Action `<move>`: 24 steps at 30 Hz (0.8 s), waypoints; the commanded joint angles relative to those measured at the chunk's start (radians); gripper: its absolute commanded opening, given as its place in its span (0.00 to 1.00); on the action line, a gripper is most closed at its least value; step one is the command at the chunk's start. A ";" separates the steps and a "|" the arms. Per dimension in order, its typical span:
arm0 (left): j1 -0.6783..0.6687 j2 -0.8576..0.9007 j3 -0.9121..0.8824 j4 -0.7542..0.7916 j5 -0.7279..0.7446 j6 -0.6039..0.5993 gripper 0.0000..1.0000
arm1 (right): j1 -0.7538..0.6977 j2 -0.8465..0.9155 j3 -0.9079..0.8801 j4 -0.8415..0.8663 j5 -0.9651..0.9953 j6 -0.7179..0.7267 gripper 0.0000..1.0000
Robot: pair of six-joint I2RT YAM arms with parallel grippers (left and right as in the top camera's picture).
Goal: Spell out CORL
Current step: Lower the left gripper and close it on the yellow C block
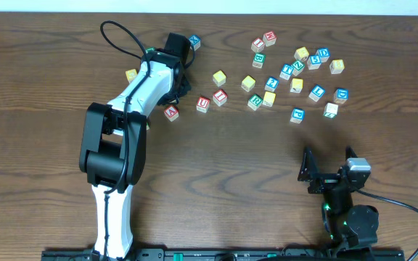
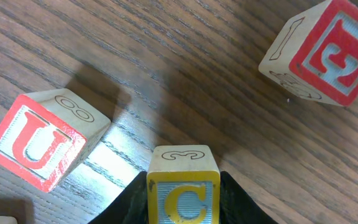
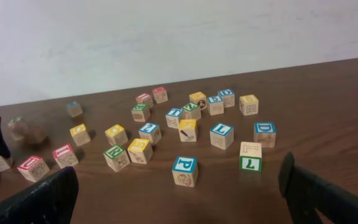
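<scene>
The first letter is being picked: the left gripper (image 2: 183, 182) has its fingers clamped on both sides of the yellow C cube (image 2: 183, 200), at the left of the scatter beside the red U cube (image 2: 39, 142). The right gripper (image 1: 309, 172) hangs at the near right, fingers wide apart. Next, I judge, C needs a straight lift and a carry to bare table to start the row.

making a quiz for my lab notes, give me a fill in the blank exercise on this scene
1. The left gripper grips a yellow cube lettered ___.
2. The red-faced cube at the left edge of the left wrist view shows ___.
3. The right gripper stands ___, holding nothing.
Missing words: C; U; open.
</scene>
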 commanded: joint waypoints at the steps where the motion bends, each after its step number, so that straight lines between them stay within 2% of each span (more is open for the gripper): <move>1: 0.000 0.017 -0.005 -0.002 -0.016 -0.006 0.28 | -0.007 -0.005 -0.002 -0.004 0.002 -0.014 0.99; 11: 0.000 0.014 -0.005 -0.035 -0.015 0.007 0.27 | -0.007 -0.005 -0.002 -0.004 0.002 -0.014 0.99; 16: 0.000 -0.051 0.002 -0.068 -0.016 0.125 0.19 | -0.007 -0.005 -0.002 -0.004 0.002 -0.014 0.99; 17: 0.000 -0.083 0.003 -0.077 -0.016 0.154 0.15 | -0.007 -0.005 -0.002 -0.004 0.002 -0.014 0.99; 24: 0.000 -0.326 0.003 -0.159 -0.012 0.287 0.14 | -0.007 -0.005 -0.002 -0.004 0.002 -0.014 0.99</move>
